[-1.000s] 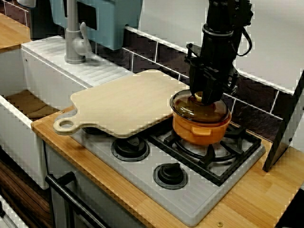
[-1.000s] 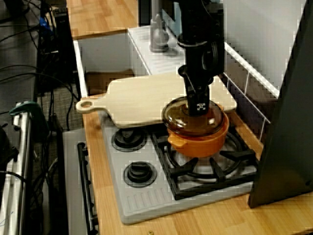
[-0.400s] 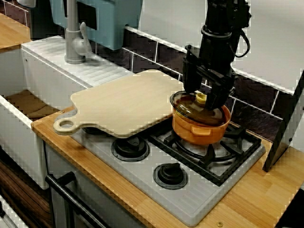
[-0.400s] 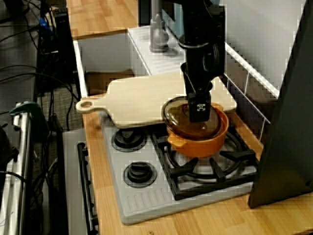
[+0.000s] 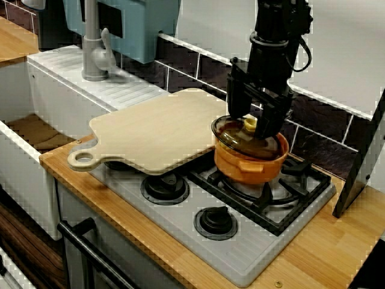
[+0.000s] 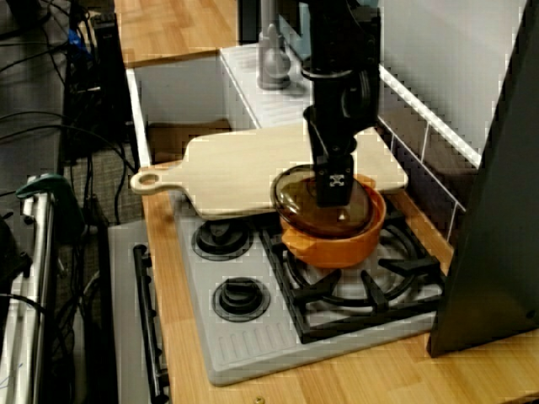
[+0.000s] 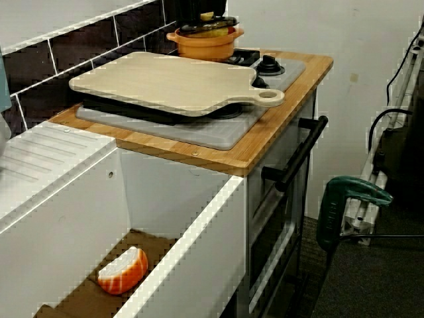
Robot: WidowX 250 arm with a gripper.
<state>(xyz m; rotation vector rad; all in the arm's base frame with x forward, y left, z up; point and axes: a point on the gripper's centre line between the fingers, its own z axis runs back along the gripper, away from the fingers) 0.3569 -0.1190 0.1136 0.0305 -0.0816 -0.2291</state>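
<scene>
glass lid [image 5: 233, 136] tilted on orange pot [image 5: 246, 170], gripper [image 5: 253, 127] astride knob [image 5: 249, 123]

Three outside views sharing pot [image 5: 248, 166], stove [image 5: 174, 226]

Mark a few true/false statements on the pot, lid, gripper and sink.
1. The glass lid lies on the orange pot. True.
2. The orange pot stands on the wooden counter. False: it stands on the stove grate.
3. The gripper is open, with its fingers either side of the lid's yellow knob. True.
4. The sink holds nothing. False: an orange-and-white piece lies in the sink.
</scene>
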